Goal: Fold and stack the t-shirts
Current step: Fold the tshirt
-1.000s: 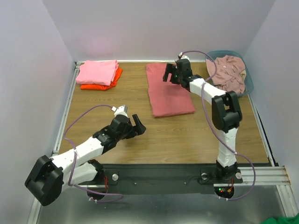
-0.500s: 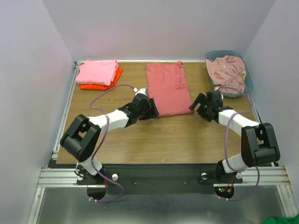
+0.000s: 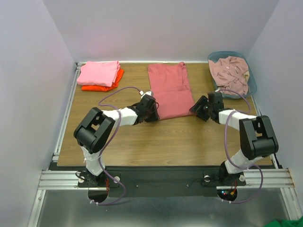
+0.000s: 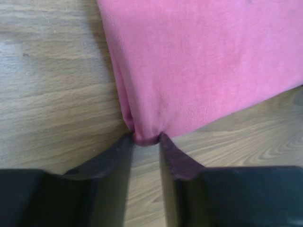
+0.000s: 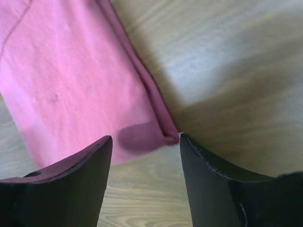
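A coral-red t-shirt [image 3: 170,90] lies folded in a long strip at the middle back of the table. My left gripper [image 3: 154,115] is at its near left corner. In the left wrist view the gripper [image 4: 146,138] stands narrow, pinching the bunched corner of the t-shirt [image 4: 203,61] between its tips. My right gripper [image 3: 195,108] is low at the near right corner. In the right wrist view it [image 5: 144,138] stands open, and the corner of the t-shirt [image 5: 71,80] lies between its tips, close to the right finger [image 5: 199,165].
A folded bright pink t-shirt [image 3: 98,72] rests on a folded orange one [image 3: 94,88] at the back left corner. A blue-grey basket [image 3: 253,82] at the back right holds a crumpled pale dusty-pink t-shirt [image 3: 230,71]. Bare wooden table [image 3: 165,142] stretches between the arms and the near edge.
Both arms swung to the coral-red shirt's near corners, the right one coming down from its far end. The left jaws closed onto the left corner. The right jaws narrowed somewhat.
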Available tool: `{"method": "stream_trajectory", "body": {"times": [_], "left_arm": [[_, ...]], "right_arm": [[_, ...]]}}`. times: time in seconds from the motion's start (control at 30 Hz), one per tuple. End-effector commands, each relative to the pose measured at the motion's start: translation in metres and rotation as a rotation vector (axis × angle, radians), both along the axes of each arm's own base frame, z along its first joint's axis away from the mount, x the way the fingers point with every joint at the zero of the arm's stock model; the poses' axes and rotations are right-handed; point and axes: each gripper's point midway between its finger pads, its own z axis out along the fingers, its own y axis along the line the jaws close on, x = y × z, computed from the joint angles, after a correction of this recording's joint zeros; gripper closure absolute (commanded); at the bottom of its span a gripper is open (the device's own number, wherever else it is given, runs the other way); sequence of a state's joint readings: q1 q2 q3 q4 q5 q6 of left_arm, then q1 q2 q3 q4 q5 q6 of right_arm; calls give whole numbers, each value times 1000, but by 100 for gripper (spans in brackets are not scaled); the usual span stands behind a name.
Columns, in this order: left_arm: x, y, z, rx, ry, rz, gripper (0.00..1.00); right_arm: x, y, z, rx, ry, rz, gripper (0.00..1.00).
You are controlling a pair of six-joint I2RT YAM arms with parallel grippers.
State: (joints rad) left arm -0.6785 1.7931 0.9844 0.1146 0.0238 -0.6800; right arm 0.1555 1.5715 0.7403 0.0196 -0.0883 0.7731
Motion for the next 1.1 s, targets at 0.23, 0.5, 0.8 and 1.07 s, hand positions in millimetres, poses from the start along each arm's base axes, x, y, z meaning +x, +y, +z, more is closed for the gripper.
{"method": "stream_trajectory", "body": {"times": [0.23, 0.5, 0.8, 1.07], "left_arm": [[11, 1, -4, 29, -10, 26, 100], [-77, -10, -5, 4, -17, -85, 100], [-179, -19, 12, -87, 40, -132, 100], [-196, -35, 88, -232, -80, -186, 100]], "right_arm": [[-1, 11, -16, 44, 18, 43, 96], [-82, 4, -16, 65, 27, 76, 96], [-176, -3, -7, 66, 98, 143, 97], [-171, 13, 67, 186, -99, 169, 97]]}}
